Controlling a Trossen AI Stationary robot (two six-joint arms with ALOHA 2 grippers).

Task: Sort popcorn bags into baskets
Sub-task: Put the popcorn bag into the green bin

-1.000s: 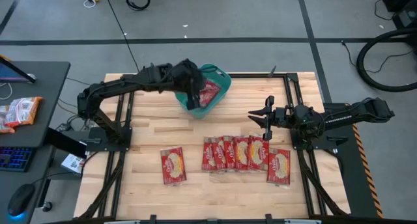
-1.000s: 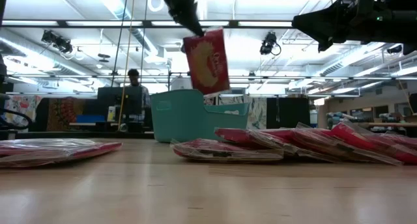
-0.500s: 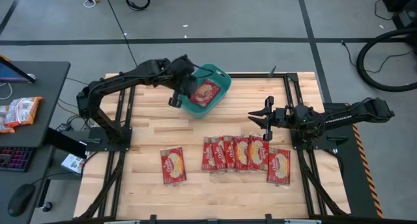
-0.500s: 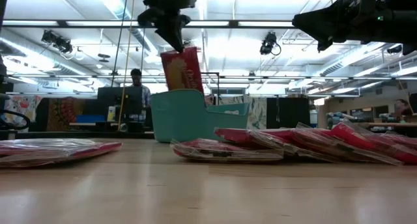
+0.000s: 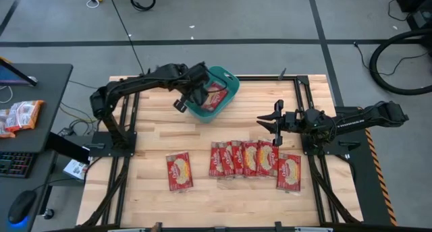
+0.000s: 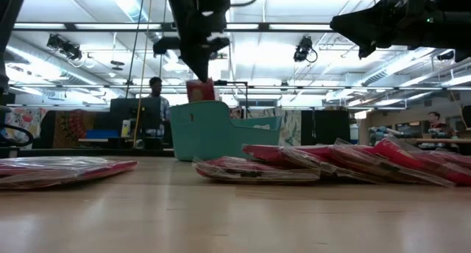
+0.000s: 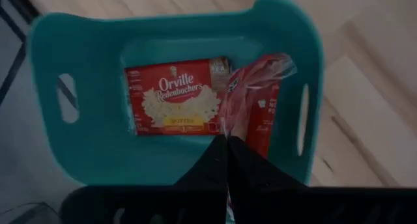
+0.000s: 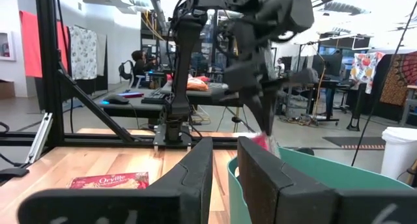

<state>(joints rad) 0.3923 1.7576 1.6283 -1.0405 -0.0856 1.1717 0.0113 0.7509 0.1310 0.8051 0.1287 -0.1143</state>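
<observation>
Okay, left to right. Over the last second the left gripper (image 5: 200, 92) came down from well above the teal plastic tub with cut-out handles (image 5: 229, 77) at the table's 12 o'clock, and the flat red popcorn packet (image 7: 251, 100) it carried dropped with it: a second ago it hung clear above the rim, now only its top edge showed over the wall in the low view. Fingers were still pinched shut on that packet's corner, so it wasn't released yet. A second red packet with a cream picture (image 7: 176, 97) already lay flat on the tub floor. One lone red packet (image 5: 179, 171) sat at 7 o'clock, the overlapping row of red packets (image 5: 253, 159) at 5 o'clock, both unmoved. Right gripper (image 5: 269, 121) hovered at 3 o'clock, fingers spread, idle. My read: second bag nearly delivered, about six left.
</observation>
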